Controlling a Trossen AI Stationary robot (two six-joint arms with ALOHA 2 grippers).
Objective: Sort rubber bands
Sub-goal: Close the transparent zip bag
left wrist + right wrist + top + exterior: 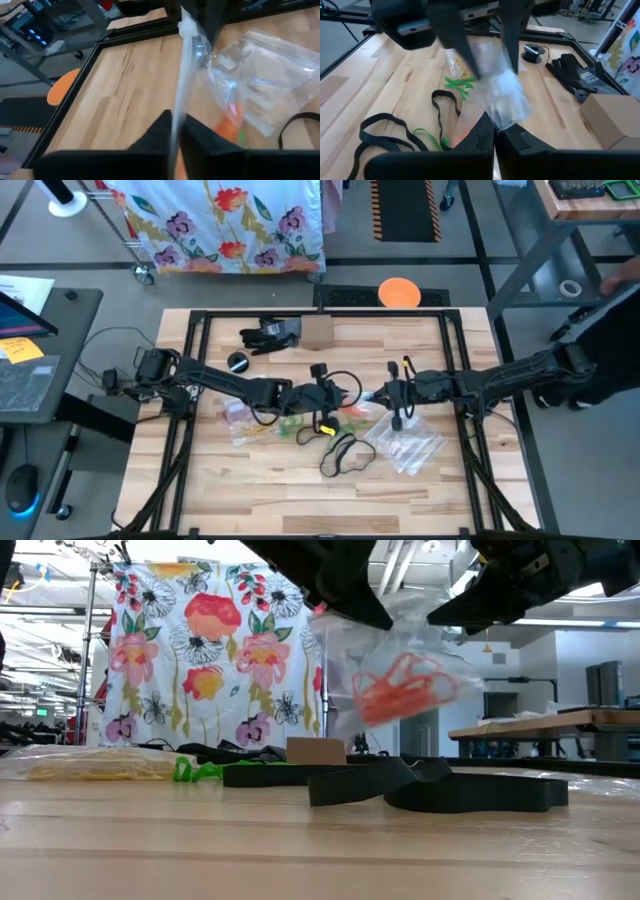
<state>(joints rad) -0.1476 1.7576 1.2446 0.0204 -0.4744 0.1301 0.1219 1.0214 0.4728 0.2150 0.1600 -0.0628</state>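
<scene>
A clear zip bag (400,670) with orange rubber bands (400,690) inside hangs above the table's middle, between my two grippers. My left gripper (175,137) is shut on it from the left and my right gripper (494,136) from the right; in the high view they meet at the table's centre (355,395). On the table lie green rubber bands (460,82), a bag of yellow bands (90,768) and wide black bands (345,452). My left gripper pinches the bag's edge (176,112) between its two fingers, coming slanting down from the table's left. The film runs taut from there to the other gripper. The bag is clear of the table. My right gripper pinches a bunched part of the bag (502,115) between its two fingers, slanting down from the table's right. The bag hangs below and between the grippers, with the orange bands at its bottom.
Several clear bags (405,442) lie right of centre. A cardboard box (316,330), black gloves (270,333) and a small round black object (238,362) sit at the far side. A black frame (190,380) borders the wooden table.
</scene>
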